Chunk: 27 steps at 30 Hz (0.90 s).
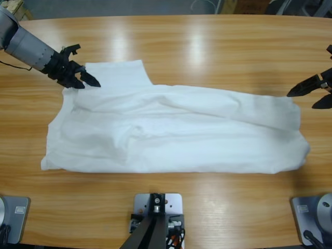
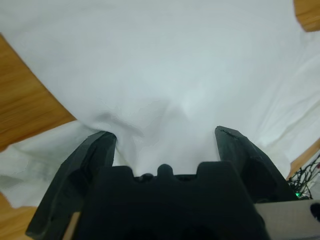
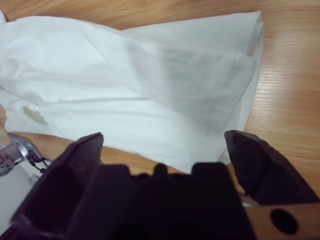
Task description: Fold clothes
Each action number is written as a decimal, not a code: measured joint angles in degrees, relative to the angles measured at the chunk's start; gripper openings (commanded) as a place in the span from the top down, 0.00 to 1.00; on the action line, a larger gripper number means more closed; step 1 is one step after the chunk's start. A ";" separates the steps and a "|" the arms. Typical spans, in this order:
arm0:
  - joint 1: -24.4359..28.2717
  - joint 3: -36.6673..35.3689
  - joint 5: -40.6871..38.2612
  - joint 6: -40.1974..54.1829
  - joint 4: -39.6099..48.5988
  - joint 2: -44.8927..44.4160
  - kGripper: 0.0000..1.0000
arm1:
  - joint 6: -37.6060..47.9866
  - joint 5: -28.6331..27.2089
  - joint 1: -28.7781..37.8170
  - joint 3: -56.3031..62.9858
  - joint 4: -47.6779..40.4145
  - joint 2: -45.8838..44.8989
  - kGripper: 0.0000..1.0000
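both grippers' fingers (image 2: 95, 150) splayed beside t-shirt (image 1: 171, 135).

White T-shirt (image 1: 176, 135) sprawls flat across counter (image 1: 207, 46) middle, covering most of its width. Bare wood runs along far side and near edge. Left gripper (image 1: 85, 78) sits over shirt's upper left corner, fingers (image 2: 90, 160) spread with cloth between. Right gripper (image 1: 311, 91) parted just off shirt's right end, bare wood beneath.
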 measured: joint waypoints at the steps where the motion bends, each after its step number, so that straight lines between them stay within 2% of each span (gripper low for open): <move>1: -0.05 -0.03 0.00 -0.03 -0.01 0.19 0.23 | 0.00 0.00 0.00 0.00 0.00 0.00 0.00; 3: -0.08 -0.27 0.00 -0.03 -0.01 0.23 0.28 | 0.00 0.00 0.00 0.00 0.00 0.00 0.00; 8: -0.10 -2.09 -0.03 -0.03 -0.01 0.36 0.84 | -0.01 0.00 0.00 0.01 -0.06 0.00 0.00; 9: -0.11 -2.38 -0.12 -0.03 -0.01 0.36 0.91 | -0.01 0.00 0.00 0.01 -0.09 0.00 0.00; 11: -0.11 -2.73 -0.27 -0.03 -0.01 0.36 1.00 | -0.01 0.00 0.00 0.02 -0.20 0.00 0.00; 27: -0.11 -2.81 -2.22 -0.03 -0.01 0.51 1.00 | -0.02 0.00 0.00 0.25 -0.55 0.00 0.00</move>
